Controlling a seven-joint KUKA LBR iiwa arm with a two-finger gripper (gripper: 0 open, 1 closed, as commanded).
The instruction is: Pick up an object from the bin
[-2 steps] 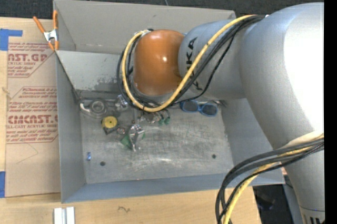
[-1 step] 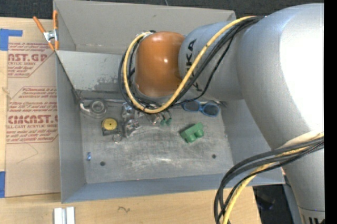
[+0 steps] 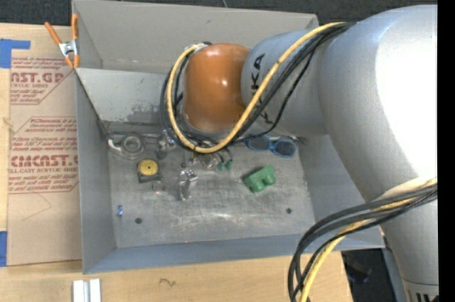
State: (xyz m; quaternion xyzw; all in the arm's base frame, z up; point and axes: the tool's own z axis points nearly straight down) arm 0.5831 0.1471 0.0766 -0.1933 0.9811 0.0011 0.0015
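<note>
Bin (image 3: 92, 173) pick not yet done: my pincer (image 3: 187, 183) hangs mid-floor between yellow disc (image 3: 148, 168) and green block (image 3: 259, 179); clenched or released, I cannot tell.

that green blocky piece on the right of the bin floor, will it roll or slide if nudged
The green piece looks angular and flat-faced, so it would probably slide, not roll. It seems to be small moulded plastic, so likely light and stiff.
</note>
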